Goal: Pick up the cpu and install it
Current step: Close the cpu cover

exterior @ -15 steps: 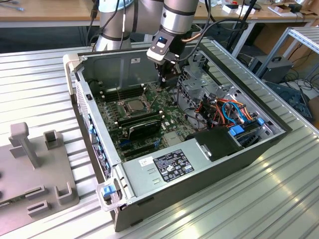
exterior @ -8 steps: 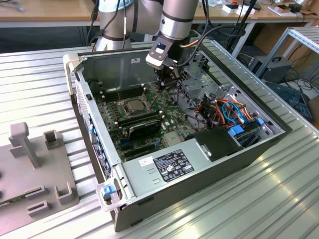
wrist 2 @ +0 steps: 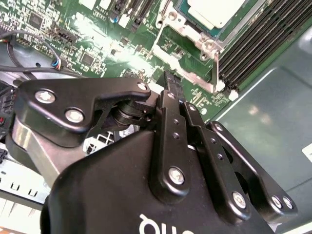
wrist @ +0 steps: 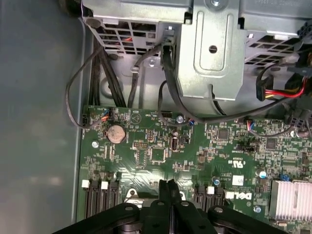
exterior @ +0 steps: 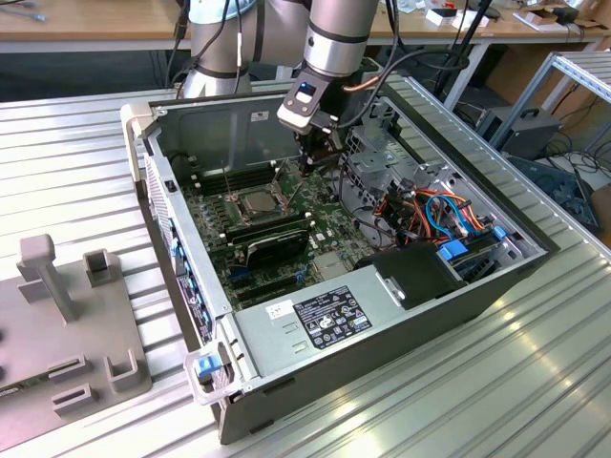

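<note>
The cpu [exterior: 256,201] is a small silver-grey square lying flat in the socket on the green motherboard [exterior: 329,239] inside the open computer case. In the second wrist view the cpu [wrist 2: 214,9] sits inside the socket's metal frame [wrist 2: 187,36]. My gripper [exterior: 307,167] hangs over the board a short way to the exterior view's right of the cpu, close to the case's back wall. Its black fingers [wrist: 167,190] are pressed together with nothing between them, and in the second wrist view the shut gripper [wrist 2: 169,80] points down at the board beside the socket.
A metal drive cage [exterior: 382,153] with cables [wrist: 165,83] stands close by the gripper. Memory slots [wrist 2: 263,39] flank the socket. A black oblong part [exterior: 277,246] and the power supply [exterior: 315,315] lie nearer the case's front. Grey fixtures [exterior: 67,324] stand on the table outside.
</note>
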